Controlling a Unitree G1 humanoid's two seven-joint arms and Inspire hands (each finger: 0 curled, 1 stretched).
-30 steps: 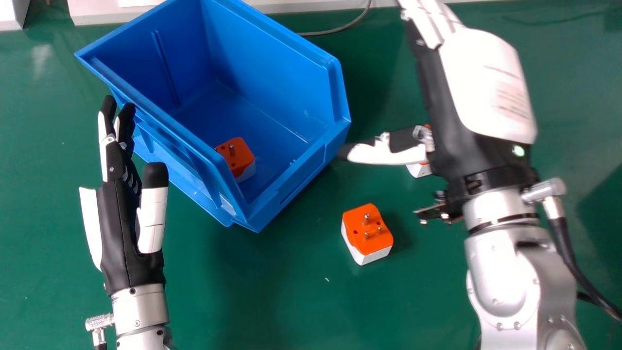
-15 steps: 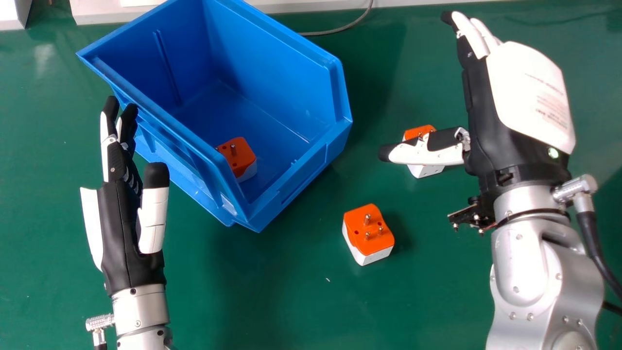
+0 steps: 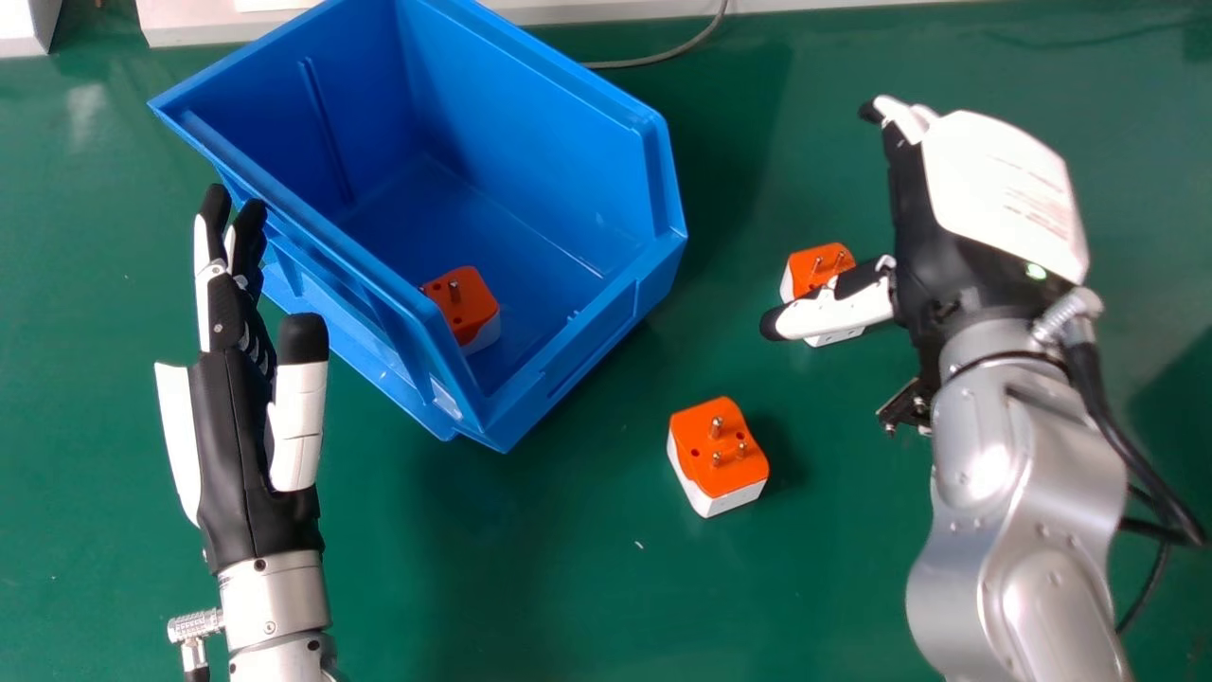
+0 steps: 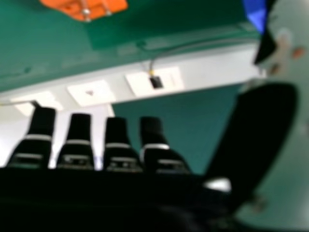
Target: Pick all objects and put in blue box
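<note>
"Worrying about that thumb [image 3: 838, 311], honestly. We've got the right hand [image 3: 1004, 189] wide open with nothing in it, and the thumb overlaps the far adapter [image 3: 814, 269]. Can't tell if they touch."

"Yeah, if we come down at that angle, the thumb probably clips it and skids it toward the far edge of the table [image 3: 587, 568]. And the near adapter [image 3: 717, 459]?"

"Sitting prongs-up, nearer the table's near edge. Those pins could spoil our grip. Our left hand [image 3: 248, 445] is open and empty too, right beside the blue box [image 3: 530, 133], so one careless swing and we shove the box."

"Box is toward the far edge, left of both loose ones. We count one boxed adapter [image 3: 464, 305] on its floor, by the wall on the left hand's side. Let go too close to the rim and ours bounces out, lol."
</note>
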